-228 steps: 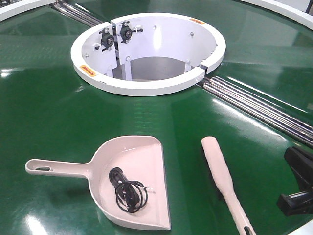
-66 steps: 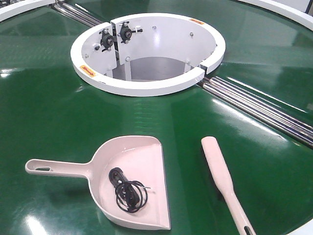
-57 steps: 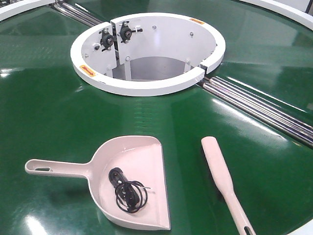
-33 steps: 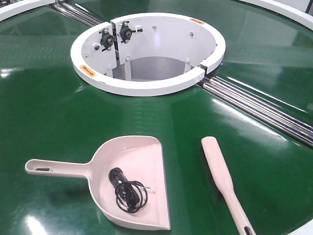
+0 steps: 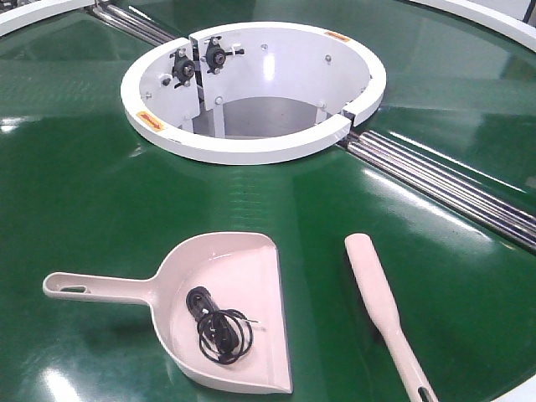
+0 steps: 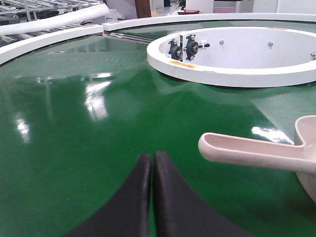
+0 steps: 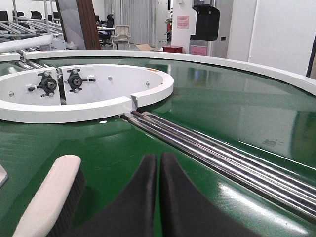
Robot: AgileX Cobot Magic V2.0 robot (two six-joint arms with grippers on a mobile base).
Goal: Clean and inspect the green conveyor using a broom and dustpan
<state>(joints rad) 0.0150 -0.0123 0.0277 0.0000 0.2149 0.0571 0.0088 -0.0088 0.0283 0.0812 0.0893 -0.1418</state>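
Just right of the closed left gripper [image 6: 152,163], the dustpan [image 6: 256,154] handle; right gripper [image 7: 159,163] closed

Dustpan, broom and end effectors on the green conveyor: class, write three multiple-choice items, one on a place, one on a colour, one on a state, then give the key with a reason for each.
1. Where does the coiled cable lie?
A. inside the dustpan
B. on the broom
C. inside the white hub

2. What colour is the cable?
A. white
B. black
C. orange

3. How do the left end effector's jaws stand?
A. wide open
B. shut on the dustpan handle
C. shut on nothing

Key:
1 A: the cable rests on the pan floor of the dustpan, apart from the broom and the white hub on the green conveyor.
2 B: it shows black against the pale pan.
3 C: the left end effector has its jaws together, with the dustpan handle lying off to its right, untouched. The right end effector looks the same.
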